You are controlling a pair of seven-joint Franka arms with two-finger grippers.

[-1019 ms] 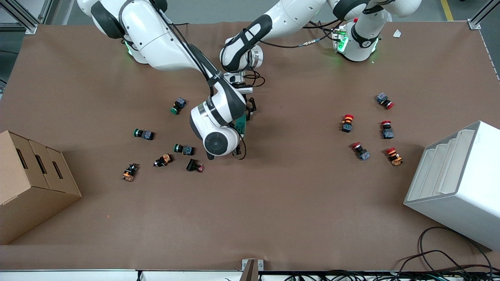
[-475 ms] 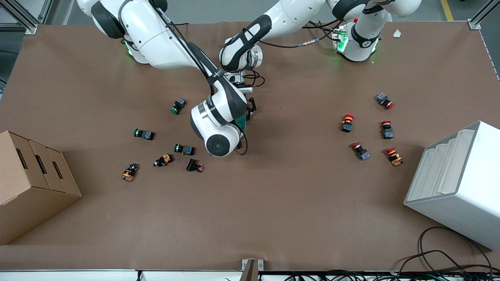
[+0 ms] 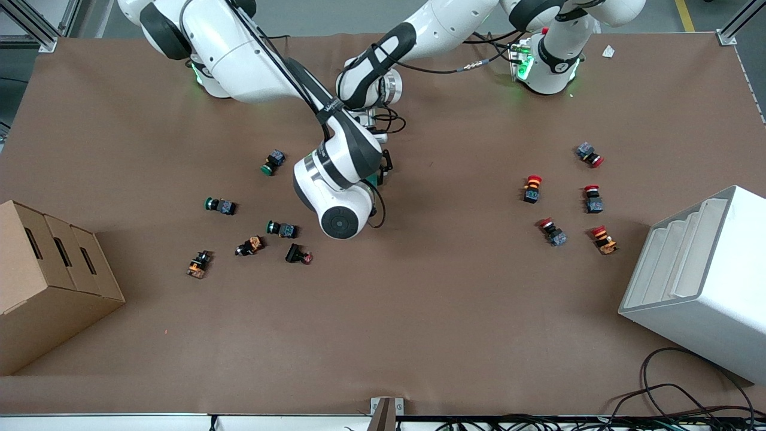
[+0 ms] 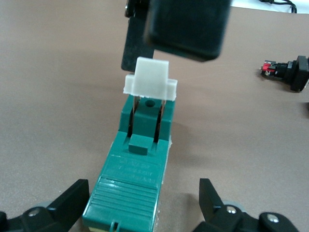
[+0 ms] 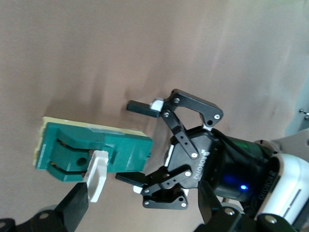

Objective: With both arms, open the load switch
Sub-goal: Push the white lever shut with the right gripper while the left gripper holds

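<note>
R tool (image 4: pixel 186 21) shifted, load switch (image 4: pixel 137 179) lever up

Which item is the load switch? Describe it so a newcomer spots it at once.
Find where the two arms meet mid-table. The load switch lies on the table there, between both tools. Unlike the small round-capped push buttons scattered nearby, it is a green oblong block with a white lever.

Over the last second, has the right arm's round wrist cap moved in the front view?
Yes. The wrist cap has shifted toward the left arm's end of the table, away from the dark push button, which stayed put.
</note>
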